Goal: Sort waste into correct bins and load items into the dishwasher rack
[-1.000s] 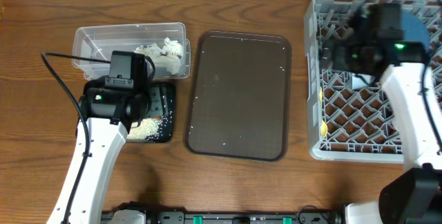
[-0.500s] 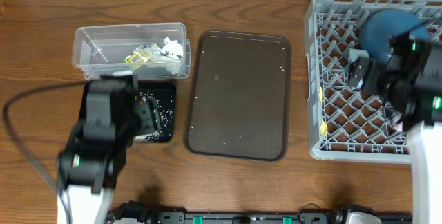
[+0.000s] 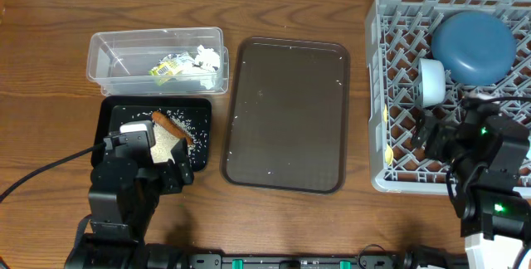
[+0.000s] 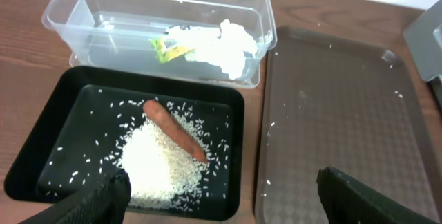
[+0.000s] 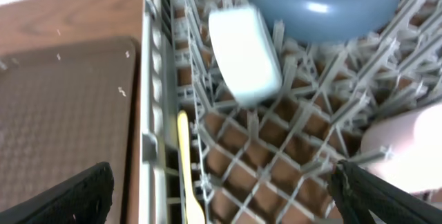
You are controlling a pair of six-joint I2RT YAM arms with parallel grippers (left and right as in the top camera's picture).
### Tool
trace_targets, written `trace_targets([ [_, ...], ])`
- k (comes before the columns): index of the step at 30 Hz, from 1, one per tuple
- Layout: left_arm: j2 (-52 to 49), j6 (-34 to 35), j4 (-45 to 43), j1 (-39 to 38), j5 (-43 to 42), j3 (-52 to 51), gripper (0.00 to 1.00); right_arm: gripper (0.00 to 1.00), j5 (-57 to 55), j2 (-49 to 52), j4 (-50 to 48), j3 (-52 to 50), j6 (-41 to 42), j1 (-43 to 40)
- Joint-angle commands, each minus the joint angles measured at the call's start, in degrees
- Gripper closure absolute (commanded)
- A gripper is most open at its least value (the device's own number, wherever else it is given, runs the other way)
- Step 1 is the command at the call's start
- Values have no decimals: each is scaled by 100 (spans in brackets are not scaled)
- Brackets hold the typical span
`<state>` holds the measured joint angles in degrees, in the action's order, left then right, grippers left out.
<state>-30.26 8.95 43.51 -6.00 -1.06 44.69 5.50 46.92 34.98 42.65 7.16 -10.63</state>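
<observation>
The clear tub (image 3: 112, 53) (image 4: 76, 16) holds white tissue (image 3: 203, 60) (image 4: 224, 41) and the yellow-green wrapper (image 3: 162, 70) (image 4: 164, 46). The black tray (image 3: 199, 111) (image 4: 83, 89) holds a rice pile (image 4: 162, 165) and the orange carrot (image 3: 172, 126) (image 4: 173, 128). My left gripper (image 4: 221, 200) is open and empty above the tray's near edge. The grey rack (image 3: 382, 95) (image 5: 155, 113) holds the dark blue dish (image 3: 473, 45) (image 5: 324, 3), light blue cup (image 3: 431, 82) (image 5: 245, 54), pink-white cup (image 5: 407, 137) and yellow spoon (image 3: 388, 153) (image 5: 188, 169). My right gripper (image 5: 221, 196) is open and empty over the rack. No white bowl shows.
A large dark brown serving tray (image 3: 286, 115) (image 4: 331, 113) lies between the bins and the rack, with a few stray rice grains on it. Both arms sit at the table's near edge. Wood table surrounds everything.
Both arms have pulled back toward the near edge. The left arm has risen over the black tray, uncovering rice and carrot. The right arm has left the rack's top, uncovering dish and cup.
</observation>
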Motion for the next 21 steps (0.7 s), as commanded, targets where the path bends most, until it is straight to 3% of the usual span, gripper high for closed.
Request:
trace_targets([
  [1,4,-35,17,31,66,-17,9,1,-59,11,219,-48,-39,-26],
  [10,4,-35,17,31,66,-17,7,1,-59,50,885,-48,-39,-26],
  [21,4,-35,17,31,66,-17,6,1,-59,50,986,-48,-39,-22],
])
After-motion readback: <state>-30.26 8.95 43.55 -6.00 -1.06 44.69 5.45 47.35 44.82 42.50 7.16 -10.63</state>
